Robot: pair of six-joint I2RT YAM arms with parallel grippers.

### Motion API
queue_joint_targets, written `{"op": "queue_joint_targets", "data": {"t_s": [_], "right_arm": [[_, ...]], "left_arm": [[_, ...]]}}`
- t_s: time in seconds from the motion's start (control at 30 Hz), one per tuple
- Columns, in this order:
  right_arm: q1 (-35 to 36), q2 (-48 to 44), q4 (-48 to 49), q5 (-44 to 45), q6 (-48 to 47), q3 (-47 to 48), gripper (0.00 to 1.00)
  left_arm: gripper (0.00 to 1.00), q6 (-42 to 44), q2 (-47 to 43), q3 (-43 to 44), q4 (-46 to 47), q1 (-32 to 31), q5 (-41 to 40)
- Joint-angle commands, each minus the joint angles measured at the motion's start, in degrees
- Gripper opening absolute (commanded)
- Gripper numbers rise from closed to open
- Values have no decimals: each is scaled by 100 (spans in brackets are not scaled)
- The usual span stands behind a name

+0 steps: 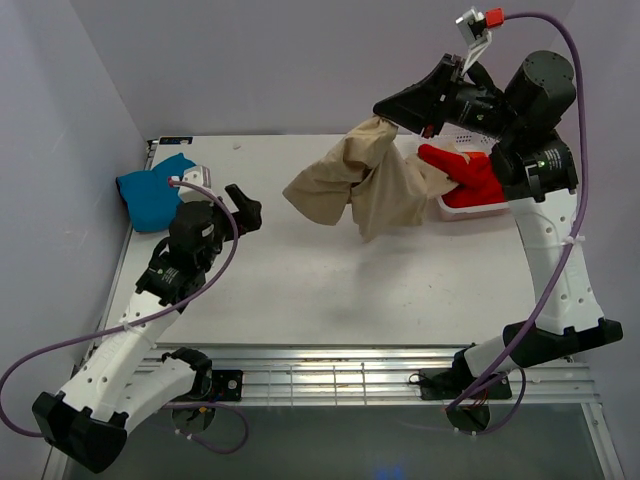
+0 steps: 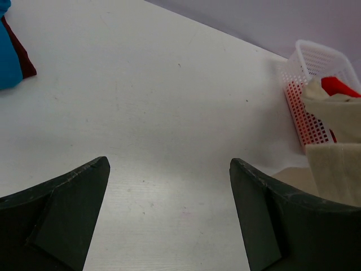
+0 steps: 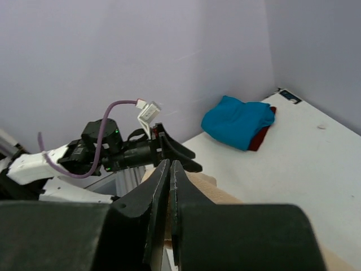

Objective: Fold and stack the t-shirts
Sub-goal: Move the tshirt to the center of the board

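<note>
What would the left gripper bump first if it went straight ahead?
Likely only bare table: the left gripper has nothing else between its open jaws, and the tan t-shirt sits off to its side. Depth is unclear.

Your left arm (image 1: 120,370) and right arm (image 1: 550,250), bolted at the near edge of the table (image 1: 400,290), each show you white hole-dotted links, black joint housings, black wedge-shaped fingers (image 2: 62,214) and a looping purple cable (image 3: 118,103).

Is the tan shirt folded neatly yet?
Not folded. The tan t-shirt hangs bunched and crumpled from the shut right gripper, its lower end trailing on the table.
</note>
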Motion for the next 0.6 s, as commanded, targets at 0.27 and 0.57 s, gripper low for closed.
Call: {"op": "queue_joint_targets", "data": {"t_s": [0.27,0.57], "right_arm": [[79,-502,2351,-1174,1925,-1141,8],[184,-935,2280,-585,1276,-3402,8]], "left_arm": [[98,-505,-650,-349,-178,33,-373],[98,-566,-958,-525,-283,33,-434]]}}
